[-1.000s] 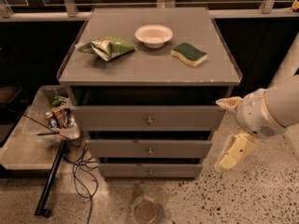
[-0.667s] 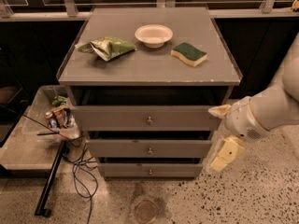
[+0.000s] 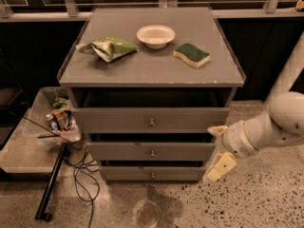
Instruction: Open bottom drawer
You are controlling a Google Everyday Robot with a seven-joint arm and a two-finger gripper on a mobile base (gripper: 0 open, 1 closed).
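Leftward and lower than a second ago, the gripper (image 3: 217,148) is right of centre, just beside the right edge of the grey wooden cabinet (image 3: 142,70). At far left a clear plastic tray (image 3: 42,103) holds a can and litter, and thin black cables (image 3: 80,175) loop over the speckled stone floor (image 3: 266,198). On the cabinet's flat matte top lie a crumpled green foil bag (image 3: 110,47), a round white bowl (image 3: 155,35) and a wavy-edged sponge (image 3: 192,54), green over yellow. The bottom drawer (image 3: 128,174), slimmest of three plank fronts, sits low at centre with a small round metal knob (image 3: 153,175). The smooth cream arm (image 3: 280,122) reaches in from the right edge, wrist turned left. Its two blunt fingers (image 3: 221,166) stand spread, one above the other, gripping nothing and well apart from the knob.
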